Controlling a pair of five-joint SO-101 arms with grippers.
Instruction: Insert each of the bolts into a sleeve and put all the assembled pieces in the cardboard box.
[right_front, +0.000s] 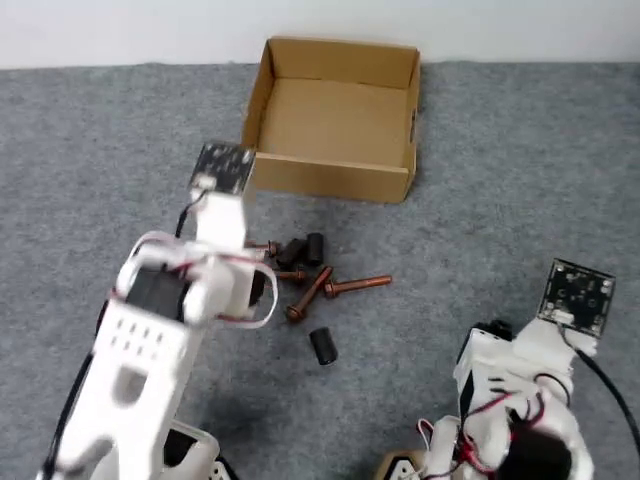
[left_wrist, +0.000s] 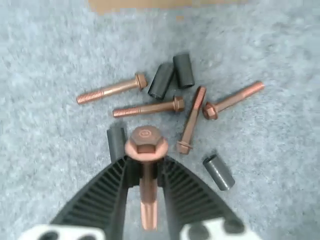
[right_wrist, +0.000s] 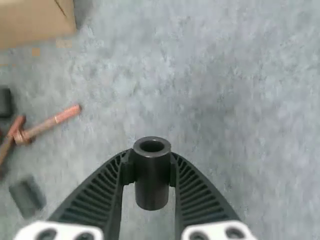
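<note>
setting: robot lab bench | evidence: grey carpeted table (right_front: 520, 150), white wall (right_front: 120, 30), desktop arms (right_front: 150, 340)

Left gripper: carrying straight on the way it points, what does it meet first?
Likely the black sleeve just past the left gripper and its held bolt, slightly off-line; then the crosswise bolt beyond. Depth is unclear.

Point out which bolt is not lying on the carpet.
The bolt gripped in the left pincer, its flanged head pointing outward; the other four bolts lie loose on the grey carpet.
</note>
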